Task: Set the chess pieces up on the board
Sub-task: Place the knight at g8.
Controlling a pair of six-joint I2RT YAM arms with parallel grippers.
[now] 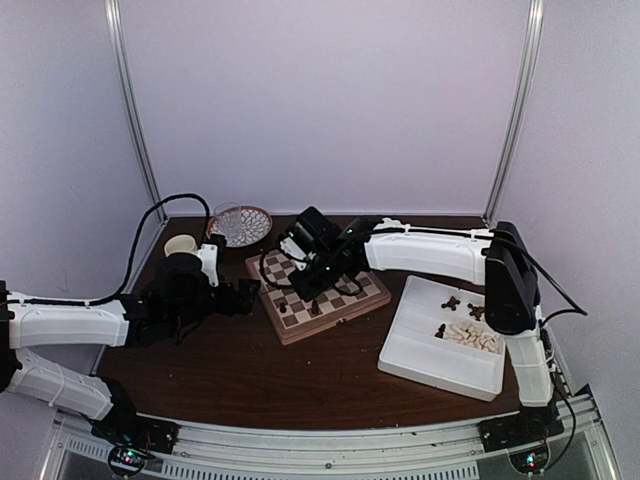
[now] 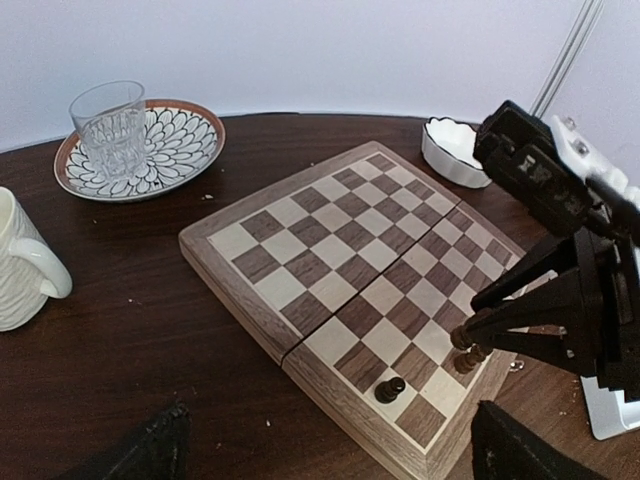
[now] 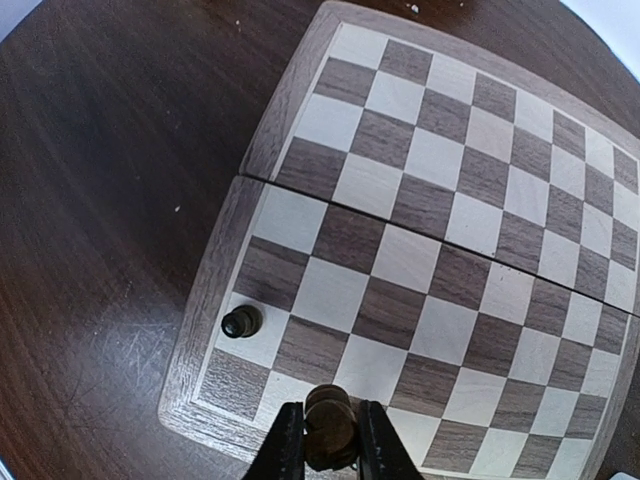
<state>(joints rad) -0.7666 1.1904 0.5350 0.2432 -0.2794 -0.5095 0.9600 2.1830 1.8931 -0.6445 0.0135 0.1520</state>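
My right claw (image 3: pixel 330 450) pinching a small dark turned wooden chess piece (image 3: pixel 330 420), at the edge row of the cream-and-brown checkered wooden board (image 3: pixel 213 290), a second dark pawn (image 3: pixel 240 322) standing nearby on a pale square, my left claw (image 1: pixel 243 296) gaping wide beside the board

Board (image 3: pixel 430 225), dark pawn (image 3: pixel 240 322) upright, brown piece (image 3: pixel 328 428) held

Checkered wooden chessboard (image 1: pixel 345 305) lies central on the dark wooden surface (image 1: pixel 220 370); white divided tray (image 1: pixel 430 365) to its right holds pale wooden chess pieces (image 1: pixel 475 336). Behind-left, patterned round plate (image 2: pixel 190 165) carries a clear glass (image 2: pixel 108 128); cream mug (image 2: pixel 20 265) left of it. Small dark pawn (image 3: pixel 240 322) stands on the board.
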